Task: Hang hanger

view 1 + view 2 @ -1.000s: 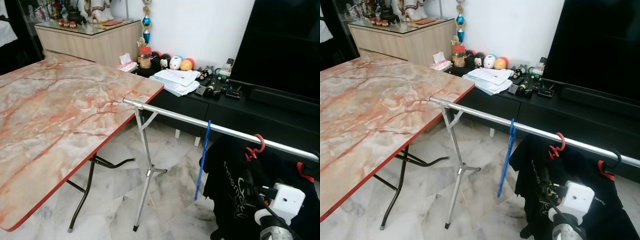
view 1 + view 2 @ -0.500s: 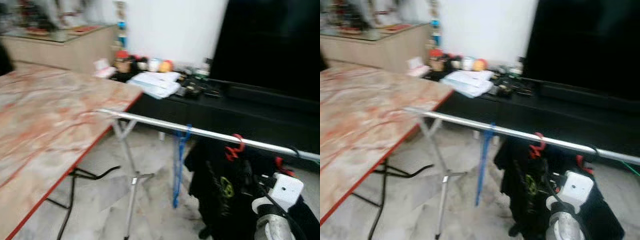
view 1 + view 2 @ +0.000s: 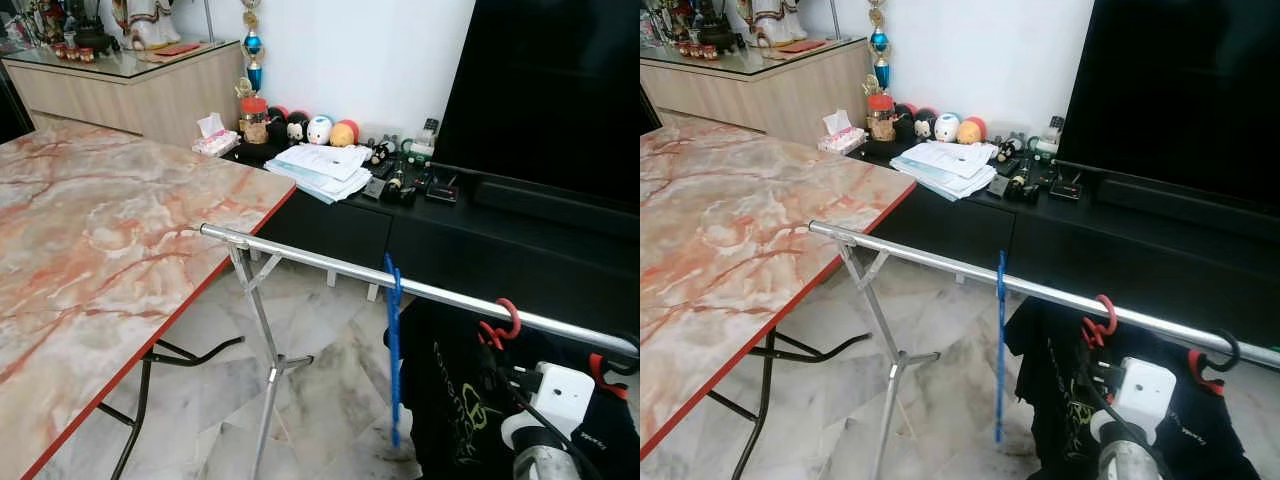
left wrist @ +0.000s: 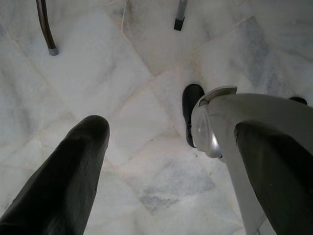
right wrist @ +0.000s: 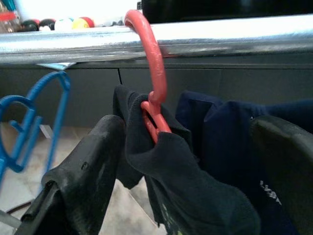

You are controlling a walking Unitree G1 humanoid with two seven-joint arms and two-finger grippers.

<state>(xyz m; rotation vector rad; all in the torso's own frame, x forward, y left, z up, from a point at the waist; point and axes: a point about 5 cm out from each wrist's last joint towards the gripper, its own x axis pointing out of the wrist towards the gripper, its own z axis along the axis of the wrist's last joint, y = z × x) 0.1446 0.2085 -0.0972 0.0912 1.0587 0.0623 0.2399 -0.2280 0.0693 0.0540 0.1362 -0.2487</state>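
Leftmost in the head cameras' view stands a folding table (image 3: 110, 250) with a marble-patterned top in pink and orange and a red edge, on dark metal legs over a pale marble floor (image 3: 330, 370). Behind it, against the white wall, a light wooden sideboard (image 3: 140, 85) carries ornaments, and a low black TV cabinet (image 3: 480, 225) holds a stack of papers (image 3: 320, 165), small round toy figures and assorted clutter beneath a large dark television (image 3: 550, 90). A silver drying rail (image 3: 330, 265) on a crossed metal stand runs from the table's corner off toward the right. An empty blue hanger (image 3: 394, 350) dangles from the rail near its middle. Further right, the red hanger (image 5: 154, 73) is hooked over the rail with a black T-shirt (image 5: 195, 196) draped on it; a second red hook and dark clothing hang beyond. The right gripper (image 5: 186, 161) sits just below the rail, its two black fingers spread wide on either side of the red hanger's neck and the shirt collar, gripping nothing. The left gripper (image 4: 171, 171) hangs idle, pointing down at the floor, its fingers (image 4: 63, 176) wide apart and empty, with the robot's grey leg and black foot beneath.
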